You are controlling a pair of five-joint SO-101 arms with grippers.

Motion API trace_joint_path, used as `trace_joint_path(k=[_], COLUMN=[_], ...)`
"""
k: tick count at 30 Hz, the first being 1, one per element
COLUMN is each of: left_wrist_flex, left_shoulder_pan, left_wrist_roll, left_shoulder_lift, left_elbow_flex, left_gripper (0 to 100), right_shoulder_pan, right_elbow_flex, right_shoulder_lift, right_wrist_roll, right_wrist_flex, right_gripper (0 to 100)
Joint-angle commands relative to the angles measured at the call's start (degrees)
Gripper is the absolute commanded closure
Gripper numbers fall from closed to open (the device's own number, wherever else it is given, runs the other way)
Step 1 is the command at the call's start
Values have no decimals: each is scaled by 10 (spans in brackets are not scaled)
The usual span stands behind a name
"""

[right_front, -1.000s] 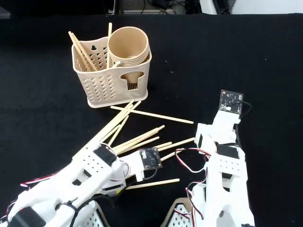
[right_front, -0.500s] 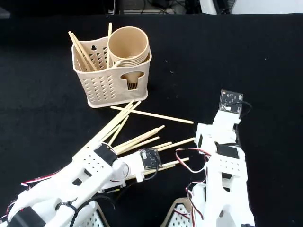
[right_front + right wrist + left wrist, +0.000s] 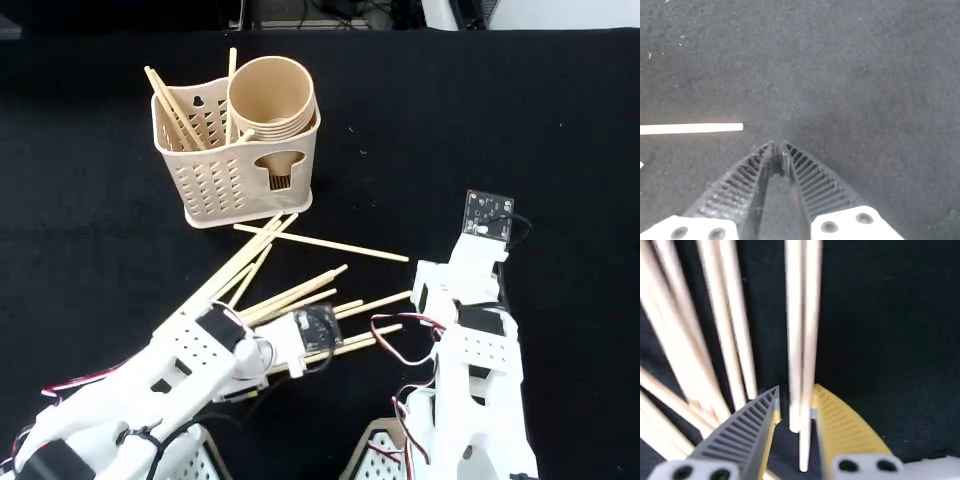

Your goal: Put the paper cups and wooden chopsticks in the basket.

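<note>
Left pincer (image 3: pixel 796 392) straddles two chopsticks (image 3: pixel 802 330) near their ends, apart from the basket (image 3: pixel 235 175) — light, stiff, likely to pivot there; right pincer (image 3: pixel 776 148) closed, empty.

Straddled chopsticks (image 3: pixel 802 330) blur and run off frame beyond the left gripper (image 3: pixel 795 402), left arm (image 3: pixel 150 390) and right arm (image 3: pixel 478 370) are cut at the high view's bottom edge (lower left, lower right), basket (image 3: pixel 235 185) wall hides the lower ends of standing chopsticks (image 3: pixel 172 100), paper cups (image 3: pixel 272 95) too nested to count.
</note>
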State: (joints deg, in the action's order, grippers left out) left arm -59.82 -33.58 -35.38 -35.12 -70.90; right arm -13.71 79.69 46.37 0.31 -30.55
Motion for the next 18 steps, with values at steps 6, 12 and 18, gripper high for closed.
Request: trace_joint_path(k=[6, 12, 18], left_wrist_flex=[10, 0, -3], left_shoulder_pan=[-8, -12, -77], left_wrist_roll=[6, 4, 8], left_shoulder_lift=[1, 2, 2], left_elbow_flex=[-6, -11, -14], left_gripper=[839, 869, 959], right_shoulder_pan=[8, 8, 8], right_elbow_flex=[-3, -3, -3], right_shoulder_lift=[7, 7, 7], right_wrist_roll=[0, 0, 0], right_wrist_flex=[12, 12, 12], right_gripper=[984, 984, 984])
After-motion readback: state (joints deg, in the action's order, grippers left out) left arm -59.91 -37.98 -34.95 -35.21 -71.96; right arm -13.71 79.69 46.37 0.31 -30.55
